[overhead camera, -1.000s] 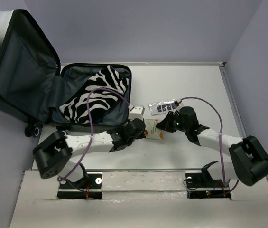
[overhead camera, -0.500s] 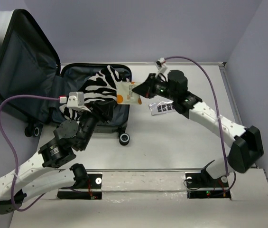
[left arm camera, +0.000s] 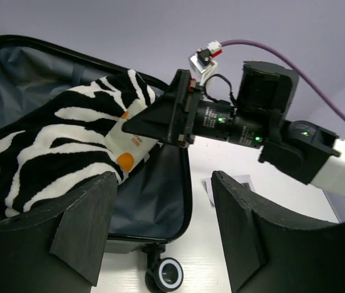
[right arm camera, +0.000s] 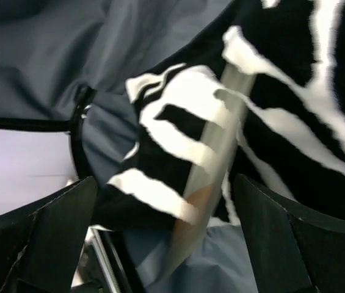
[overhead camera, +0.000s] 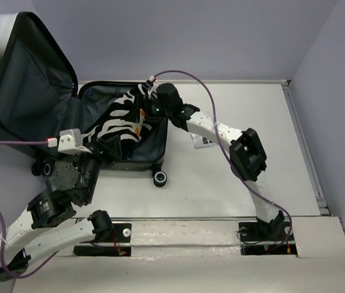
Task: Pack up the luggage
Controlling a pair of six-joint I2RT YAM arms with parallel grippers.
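Observation:
The luggage point(overhead camera: 32, 91) lies open at the left, its lid raised and its grey lining point(left arm camera: 154, 195) showing. A zebra-striped cloth point(overhead camera: 120, 119) fills the lower half. A white packet with orange print point(left arm camera: 129, 143) is falling toward that cloth. My right gripper point(overhead camera: 140, 116) hovers over it, open. In the right wrist view the packet point(right arm camera: 215, 183) is edge-on between the wide-apart fingers point(right arm camera: 300, 244), touching neither. My left gripper point(overhead camera: 108, 146) is open at the case's near edge with nothing in it point(left arm camera: 165, 177).
A black-and-white packet point(overhead camera: 204, 139) lies on the white table right of the case. A caster wheel point(overhead camera: 159, 178) sticks out at the case's near corner. The right arm spans the table from its base to the case. Purple walls enclose the table.
The right arm swung left over the case with the orange packet and opened, letting the packet fall toward the zebra cloth. The left arm drew back to the left and its gripper opened.

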